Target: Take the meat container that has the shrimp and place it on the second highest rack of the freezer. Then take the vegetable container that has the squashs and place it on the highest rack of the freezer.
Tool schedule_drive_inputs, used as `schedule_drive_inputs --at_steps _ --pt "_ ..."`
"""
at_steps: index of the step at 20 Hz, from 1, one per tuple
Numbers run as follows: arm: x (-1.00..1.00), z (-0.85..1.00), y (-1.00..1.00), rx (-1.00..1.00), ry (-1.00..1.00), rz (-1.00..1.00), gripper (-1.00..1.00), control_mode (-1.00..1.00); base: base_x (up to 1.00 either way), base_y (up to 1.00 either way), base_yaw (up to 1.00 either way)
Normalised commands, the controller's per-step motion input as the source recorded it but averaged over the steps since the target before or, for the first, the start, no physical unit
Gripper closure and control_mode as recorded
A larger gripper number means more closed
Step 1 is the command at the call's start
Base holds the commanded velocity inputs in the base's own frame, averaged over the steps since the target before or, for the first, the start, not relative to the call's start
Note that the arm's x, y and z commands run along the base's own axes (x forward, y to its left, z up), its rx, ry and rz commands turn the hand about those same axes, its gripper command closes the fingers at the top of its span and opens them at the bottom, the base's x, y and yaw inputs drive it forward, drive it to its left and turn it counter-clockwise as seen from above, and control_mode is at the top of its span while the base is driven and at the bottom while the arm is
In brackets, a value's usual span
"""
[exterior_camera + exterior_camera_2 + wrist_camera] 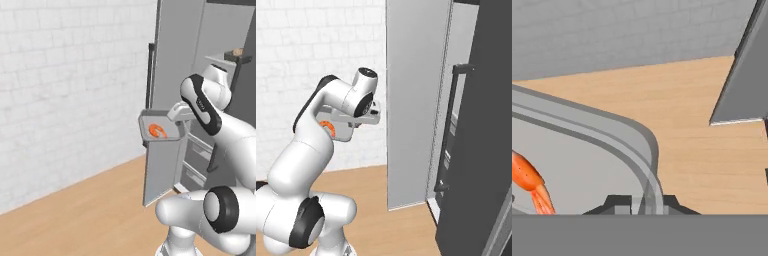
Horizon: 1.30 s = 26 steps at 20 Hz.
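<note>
1. The scene is a kitchen corner with a white brick wall (65, 90) and a wooden floor (90, 210); the tall grey freezer (200, 30) stands at the right with its door (416, 100) swung open toward the wall.
2. The meat container (161, 126), a shallow light-grey tray, is held in the air in front of the open door's edge, resting on nothing.
3. The shrimp (157, 131) lies inside it, toward the corner of the tray farther from the hand.
4. The gripper (646, 202) is clamped on the tray's rim at its near edge; in the hand view the rim runs down between the two finger tips.
5. In the left base view the vegetable container (237, 56) sits higher, at the far right beyond the arm; what carries it cannot be told.
6. Judged step: the first half of the task, carrying the shrimp tray toward the freezer; it is not yet on any rack.
7. The next move likely calls for swinging the tray round the door's edge, keeping it level so the shrimp stays put.
8. It then needs lining up with the second highest rack, whose position is not clear here, before sliding in and releasing.
</note>
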Motion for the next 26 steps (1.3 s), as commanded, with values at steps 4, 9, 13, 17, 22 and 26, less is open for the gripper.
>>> schedule_drive_inputs --at_steps 4,9,13,17,22,26 --pt "0.0 0.0 0.0 0.0 0.0 0.0 1.0 1.0 0.73 0.58 -0.48" --pt "0.0 0.0 0.0 0.0 0.0 0.0 1.0 1.0 0.47 0.52 -0.53" --pt "0.0 0.0 0.0 0.0 0.0 0.0 1.0 1.0 0.02 0.5 -0.53" --pt "0.0 0.0 0.0 0.0 0.0 0.0 1.0 1.0 0.0 0.42 -0.54" --pt "0.0 0.0 0.0 0.0 0.0 0.0 1.0 1.0 0.06 0.38 -0.54" --pt "0.0 0.0 0.0 0.0 0.0 0.0 1.0 1.0 0.14 0.38 -0.52"
